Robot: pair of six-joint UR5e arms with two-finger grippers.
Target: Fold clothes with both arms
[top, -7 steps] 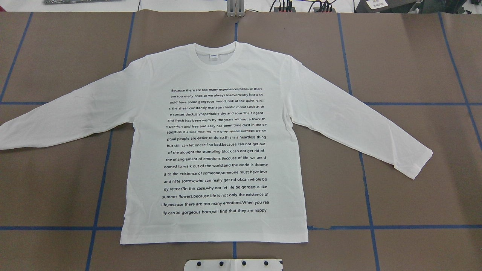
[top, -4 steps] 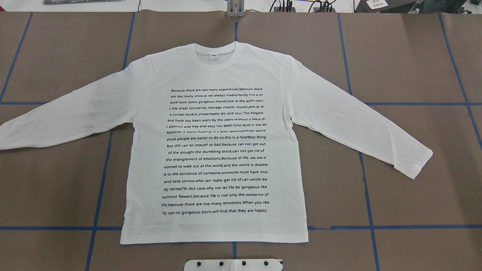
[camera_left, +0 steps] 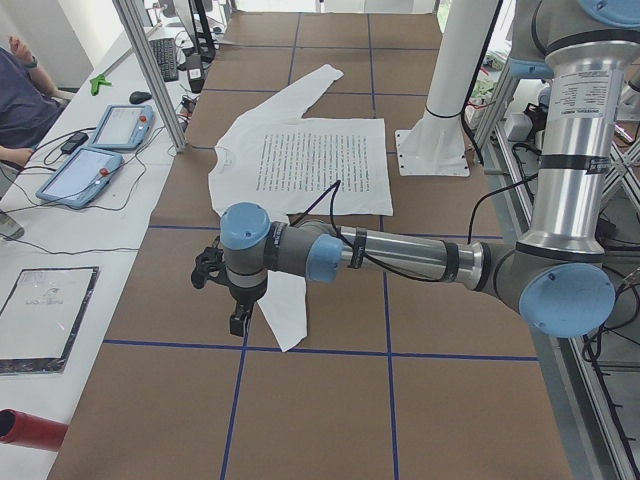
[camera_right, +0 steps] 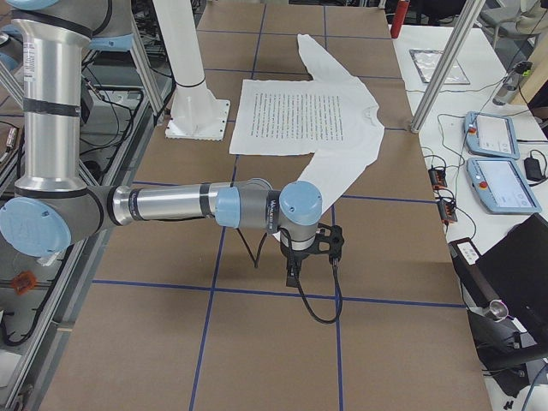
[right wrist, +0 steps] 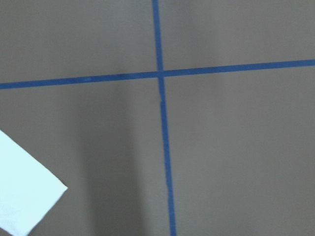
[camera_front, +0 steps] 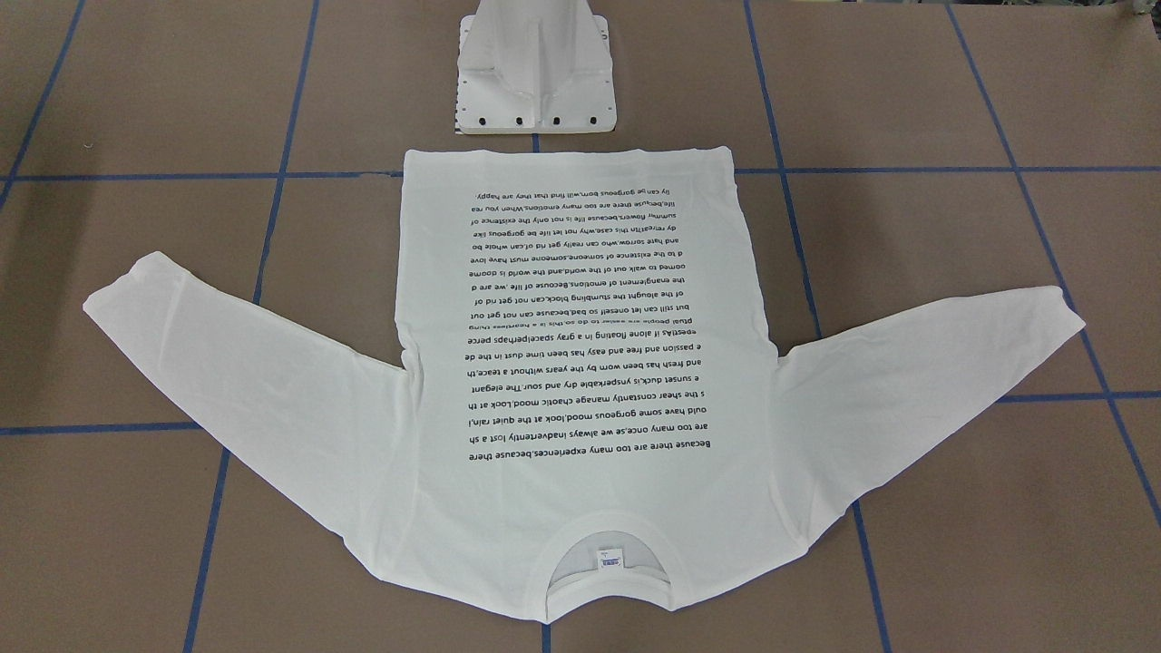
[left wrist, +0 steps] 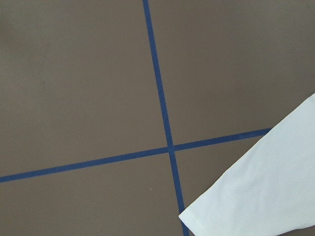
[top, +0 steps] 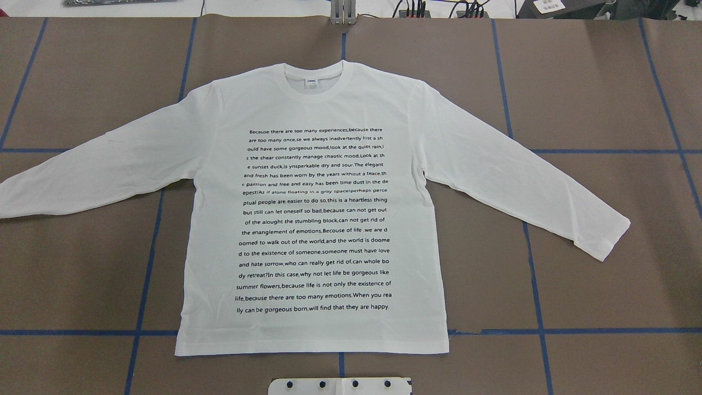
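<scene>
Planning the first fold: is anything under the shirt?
The shirt lies flat on the brown table cover; blue tape lines run under its edges. No lump shows, but the cloth hides whatever is beneath.

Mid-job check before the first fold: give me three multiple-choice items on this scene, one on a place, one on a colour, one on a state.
1. Relative to the robot's base, where does the shirt's neck point?
A) toward it B) away from it C) to the robot's left
2. What colour are the tape lines on the table?
A) red B) yellow C) blue
3. How does the shirt lie?
A) flat, print up, sleeves spread B) folded in half C) bunched up

Answers: 1 B, the hem lies beside the base; 2 C, a blue grid on brown; 3 A, no fold shows.
</scene>
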